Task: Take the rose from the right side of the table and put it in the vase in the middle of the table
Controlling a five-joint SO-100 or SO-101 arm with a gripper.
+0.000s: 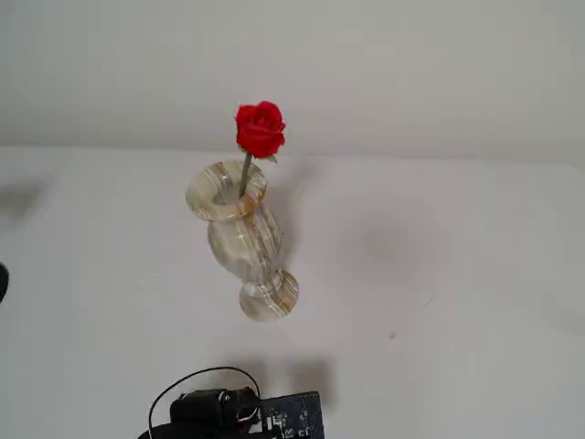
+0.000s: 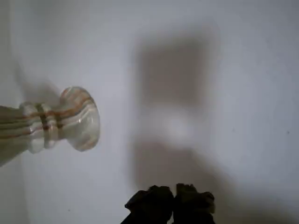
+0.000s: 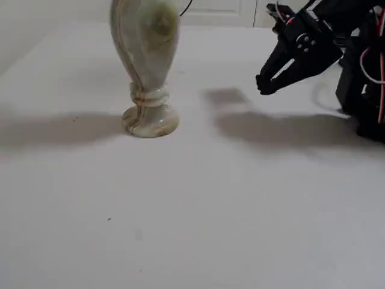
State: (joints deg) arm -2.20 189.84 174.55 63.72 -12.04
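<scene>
One rose is seen standing in the vase on the worktop. The hand, closed and empty, is held apart. A light bloom, best gripped mid-stem.

The red rose stands upright in the marbled vase.

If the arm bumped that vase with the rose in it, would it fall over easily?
Possibly. The vase is tall on a small round foot, so a knock near its mouth could tip it. It looks like polished stone, so probably heavy enough to resist light nudges, though slippery. The rose leans on the rim and would likely shift.
</scene>
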